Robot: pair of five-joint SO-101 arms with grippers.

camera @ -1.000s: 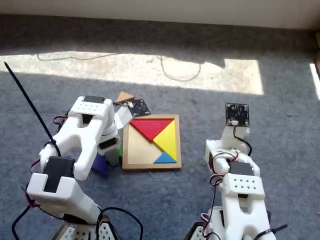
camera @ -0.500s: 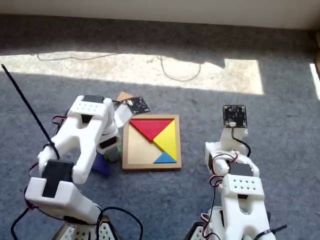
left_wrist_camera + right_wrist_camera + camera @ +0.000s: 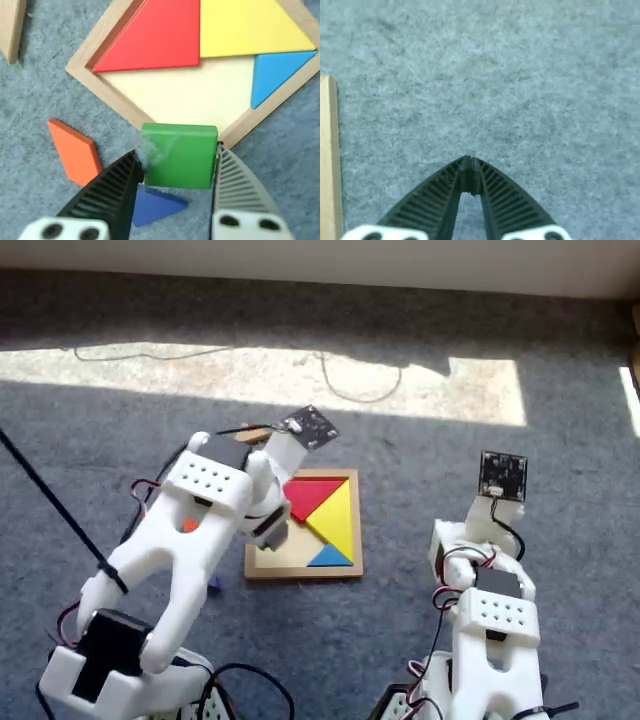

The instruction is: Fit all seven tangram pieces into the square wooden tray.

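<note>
My left gripper (image 3: 176, 155) is shut on a green square (image 3: 180, 161), held just above the carpet at a corner of the square wooden tray (image 3: 107, 97). Inside the tray lie a red triangle (image 3: 157, 37), a yellow triangle (image 3: 247, 27) and a small blue triangle (image 3: 272, 75); the rest of its floor is bare. On the carpet beside the tray lie an orange parallelogram (image 3: 75, 150) and a dark blue triangle (image 3: 152, 207). In the high view the left arm (image 3: 205, 510) covers the tray's (image 3: 300, 568) left side. My right gripper (image 3: 470, 176) is shut on nothing, over bare carpet.
A plain wooden piece (image 3: 11, 30) lies on the carpet beyond the tray; the high view shows it as the plain wooden piece (image 3: 255, 433). The tray's edge (image 3: 327, 150) borders the right wrist view. The right arm (image 3: 490, 580) stands right of the tray. A thin cable (image 3: 350, 390) crosses the sunlit carpet.
The left arm has swung right, from beside the tray to over its left side, carrying the green square. The right arm has shifted slightly to the right.
</note>
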